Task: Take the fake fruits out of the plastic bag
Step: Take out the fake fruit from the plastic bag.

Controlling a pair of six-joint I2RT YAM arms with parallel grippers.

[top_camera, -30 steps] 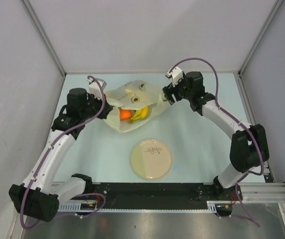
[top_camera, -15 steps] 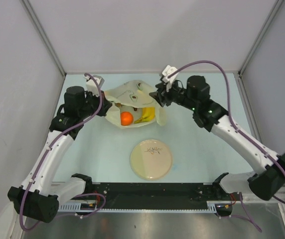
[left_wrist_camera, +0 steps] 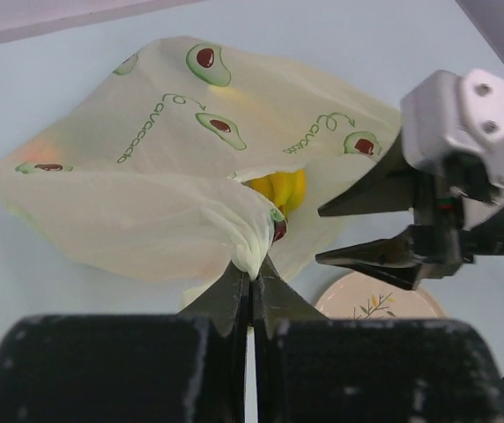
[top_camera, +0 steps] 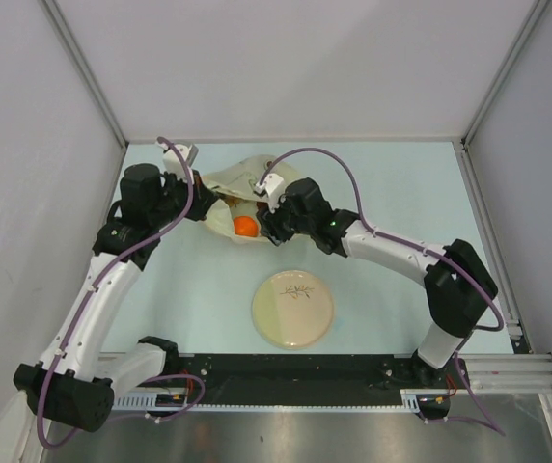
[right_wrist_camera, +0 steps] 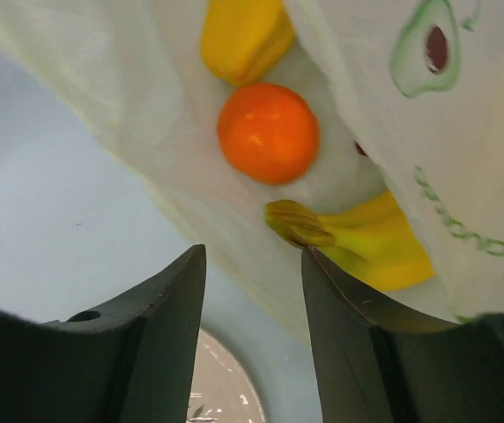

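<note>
The pale yellow plastic bag (top_camera: 226,183) with avocado prints lies at the back middle of the table, its mouth open. My left gripper (left_wrist_camera: 250,275) is shut on the bag's edge (left_wrist_camera: 234,231) and holds it up. My right gripper (right_wrist_camera: 254,256) is open at the bag's mouth, empty. Inside the bag lie an orange (right_wrist_camera: 267,132), a yellow banana bunch (right_wrist_camera: 371,247) with its stem end by my right fingertip, and a yellow lemon-like fruit (right_wrist_camera: 241,35). The orange (top_camera: 244,227) also shows from above. In the left wrist view the right gripper (left_wrist_camera: 321,233) points at the yellow fruit (left_wrist_camera: 278,187).
A round beige plate (top_camera: 292,309) with a twig drawing lies in front of the bag, near the middle of the table. It shows under my right gripper (right_wrist_camera: 221,388) and in the left wrist view (left_wrist_camera: 371,300). Grey walls enclose the table.
My right arm has swung left and forward from the bag's right side to its mouth, over the fruits. The bag has bunched up to the left. My left gripper keeps its hold.
</note>
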